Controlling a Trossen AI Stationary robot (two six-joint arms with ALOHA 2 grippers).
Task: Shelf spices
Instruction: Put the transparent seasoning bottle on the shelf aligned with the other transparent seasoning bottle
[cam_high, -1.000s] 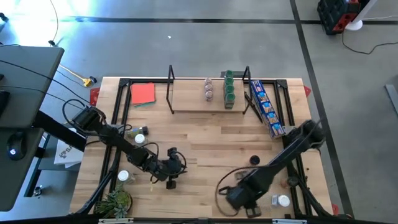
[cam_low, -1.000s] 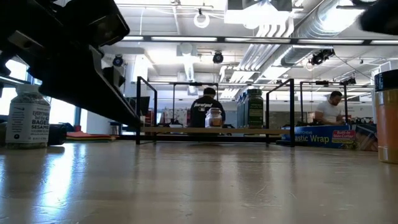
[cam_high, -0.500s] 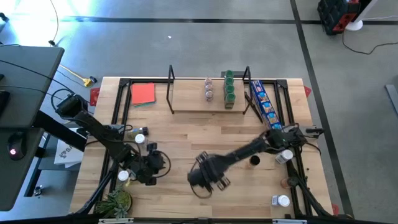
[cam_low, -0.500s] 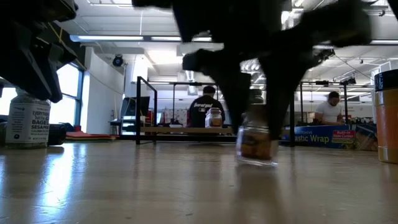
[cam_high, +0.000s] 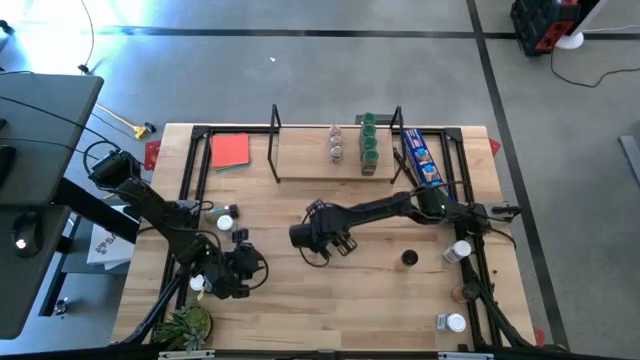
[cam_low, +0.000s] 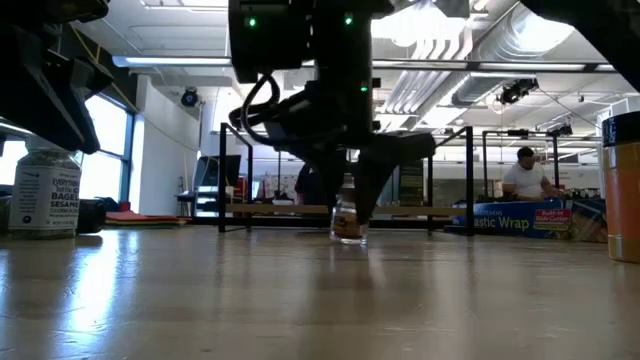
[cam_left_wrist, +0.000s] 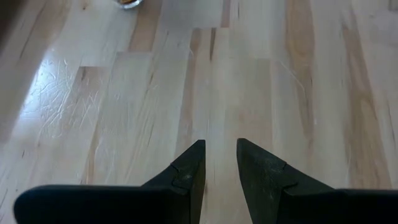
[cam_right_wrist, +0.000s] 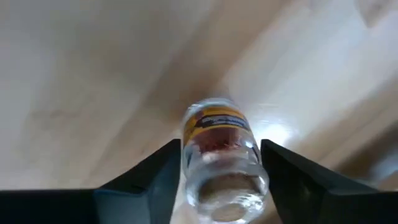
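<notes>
A clear spice jar (cam_right_wrist: 217, 149) with a yellow and red label stands upright on the table (cam_low: 347, 222), at mid-table in front of the shelf. My right gripper (cam_high: 312, 238) hangs over it, pointing steeply down. It is open, one finger on each side of the jar body, with a thin strip of table showing beside each fingertip. The shelf (cam_high: 320, 172) stands at the far edge with several jars (cam_high: 336, 146) on its board, some green-capped (cam_high: 368, 140). My left gripper (cam_high: 238, 268) hovers near the left front, narrowly open (cam_left_wrist: 221, 146) over bare wood.
Loose jars lie at the left (cam_high: 225, 222) and at the right (cam_high: 408, 258) (cam_high: 460, 250) (cam_high: 455, 322). A blue package (cam_high: 425, 170) lies right of the shelf and a red card (cam_high: 230, 150) left of it. A small plant (cam_high: 185, 325) sits at the near left corner.
My right gripper has swung from the near right of the table toward the left and the far edge, carrying the jar, and has turned to point more steeply down. The jar, tilted in the air half a second ago, now stands upright on the table. My left gripper has drawn back toward the left edge.
</notes>
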